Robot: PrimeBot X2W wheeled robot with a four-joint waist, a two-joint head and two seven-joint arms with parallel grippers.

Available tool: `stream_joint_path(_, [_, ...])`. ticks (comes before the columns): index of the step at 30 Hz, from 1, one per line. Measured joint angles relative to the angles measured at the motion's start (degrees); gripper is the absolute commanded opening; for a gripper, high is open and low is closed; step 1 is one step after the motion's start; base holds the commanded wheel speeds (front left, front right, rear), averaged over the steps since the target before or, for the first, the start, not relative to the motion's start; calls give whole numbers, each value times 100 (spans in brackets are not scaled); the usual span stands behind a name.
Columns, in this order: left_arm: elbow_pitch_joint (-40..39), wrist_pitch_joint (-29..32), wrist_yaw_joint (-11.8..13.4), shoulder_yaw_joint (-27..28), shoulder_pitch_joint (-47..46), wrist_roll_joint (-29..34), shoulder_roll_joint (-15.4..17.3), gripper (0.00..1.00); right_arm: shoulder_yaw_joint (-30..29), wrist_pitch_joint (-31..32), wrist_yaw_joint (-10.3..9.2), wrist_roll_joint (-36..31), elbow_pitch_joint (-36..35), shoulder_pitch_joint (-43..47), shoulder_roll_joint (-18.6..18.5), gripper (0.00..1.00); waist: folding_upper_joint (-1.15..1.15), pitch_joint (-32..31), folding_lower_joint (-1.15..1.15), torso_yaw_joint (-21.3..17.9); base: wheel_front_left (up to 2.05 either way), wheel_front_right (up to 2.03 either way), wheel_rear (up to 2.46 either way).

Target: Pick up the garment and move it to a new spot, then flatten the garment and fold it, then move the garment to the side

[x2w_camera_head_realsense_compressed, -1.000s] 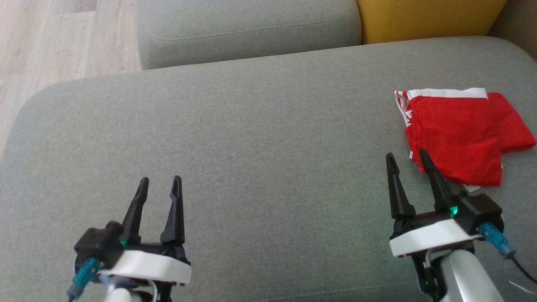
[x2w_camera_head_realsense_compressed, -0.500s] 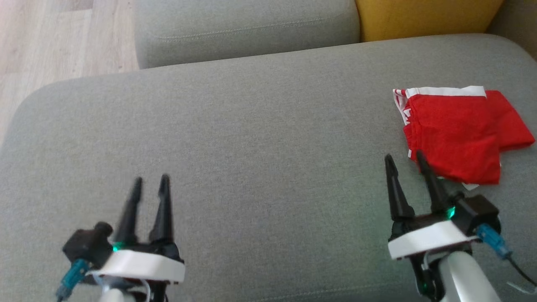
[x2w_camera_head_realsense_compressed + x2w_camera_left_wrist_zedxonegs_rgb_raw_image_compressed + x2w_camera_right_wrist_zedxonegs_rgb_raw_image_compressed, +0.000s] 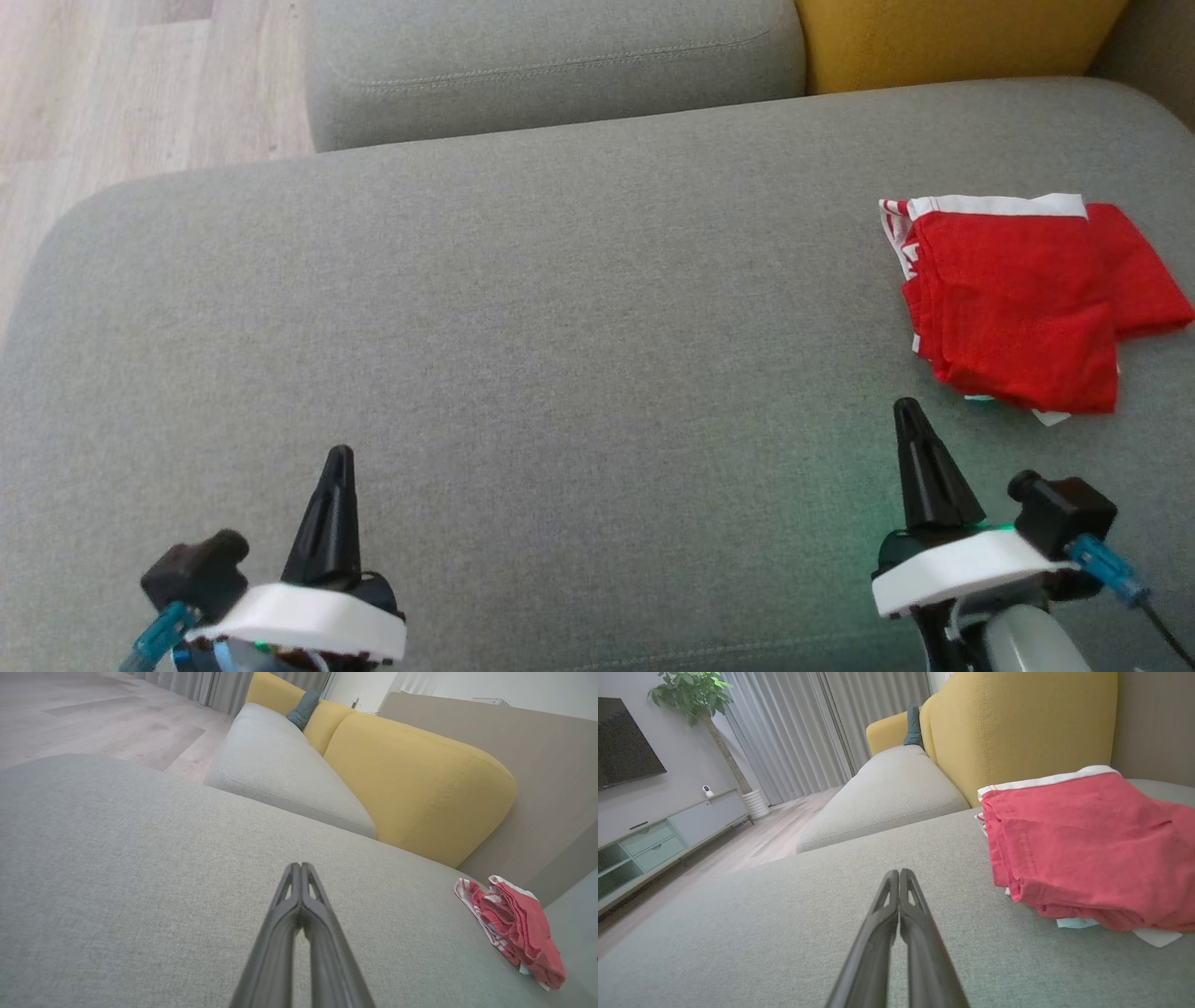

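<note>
The garment (image 3: pixel 1022 299) is red with white trim and lies folded at the right side of the grey sofa seat (image 3: pixel 560 327). It also appears in the left wrist view as the garment (image 3: pixel 518 926) and close up as the garment (image 3: pixel 1087 849). My right gripper (image 3: pixel 906 411) is shut and empty, just below and left of the garment, apart from it. My left gripper (image 3: pixel 341 457) is shut and empty over the bare seat at the lower left. The right gripper (image 3: pixel 899 872) and left gripper (image 3: pixel 299 865) both show their fingers pressed together.
A second grey cushion (image 3: pixel 551 65) and a yellow cushion (image 3: pixel 952 42) lie beyond the seat. Wooden floor (image 3: pixel 112 93) lies past the seat's far left edge. A grey backrest (image 3: pixel 537 788) rises to the right. A TV cabinet (image 3: pixel 658 840) stands across the room.
Both grippers have closed from open and drawn back toward me. The right gripper's finger no longer overlaps the garment's lower left corner. The garment has not moved.
</note>
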Motion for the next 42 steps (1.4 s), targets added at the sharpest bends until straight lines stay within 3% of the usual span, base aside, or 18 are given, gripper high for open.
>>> stream_joint_path(42, [316,649,-190,334,-273,-2561,49,0,-380,604,0,2927,-63,-4,-40,0,0,-16,0,158,0,0,0])
